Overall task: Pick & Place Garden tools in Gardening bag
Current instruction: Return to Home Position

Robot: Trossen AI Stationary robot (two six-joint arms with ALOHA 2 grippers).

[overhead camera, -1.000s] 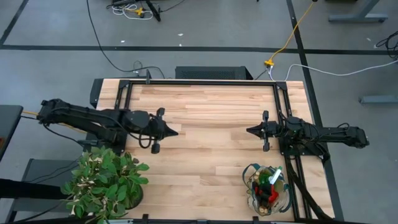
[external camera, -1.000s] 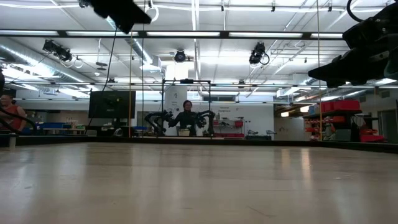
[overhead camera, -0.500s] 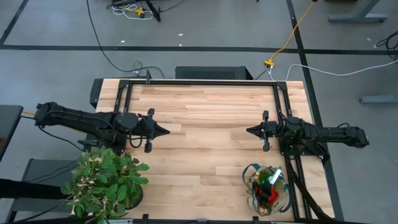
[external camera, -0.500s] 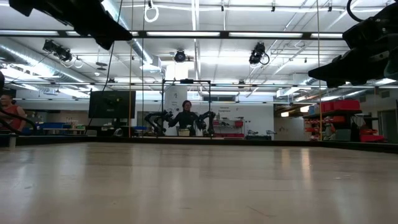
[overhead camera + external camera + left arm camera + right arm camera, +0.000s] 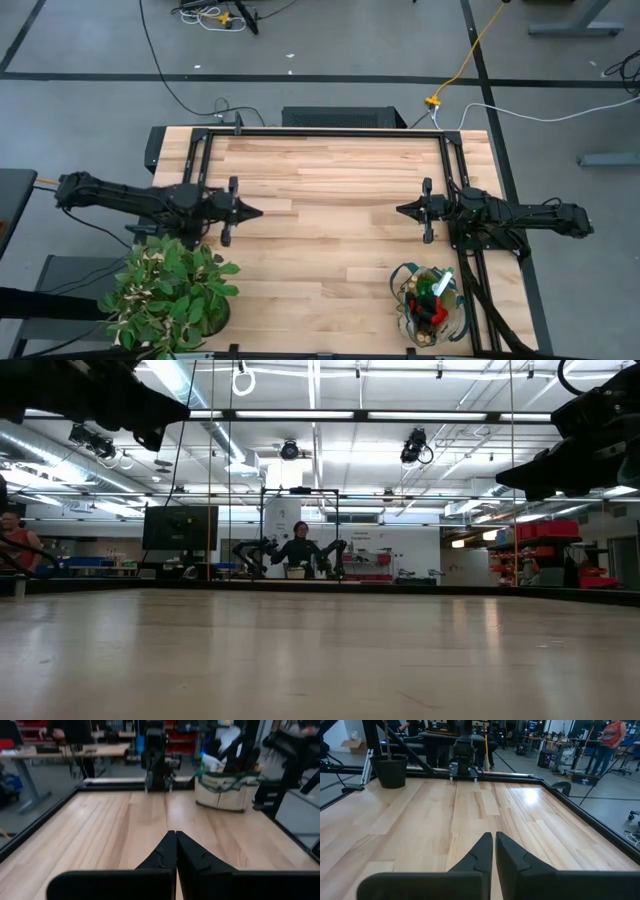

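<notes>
A pale wooden table (image 5: 330, 170) stands on a grey workshop floor. The gardening bag (image 5: 432, 305) sits at the table's corner on the right arm's side, just beside that arm's base, with red gloves (image 5: 424, 302) and a green-and-white tool (image 5: 441, 283) showing inside. A potted plant (image 5: 170, 290) fills the other corner of the same edge. The left gripper (image 5: 258, 212) hangs near the left edge and the right gripper (image 5: 399, 210) near the right edge. Both have their fingers pressed together, holding nothing.
</notes>
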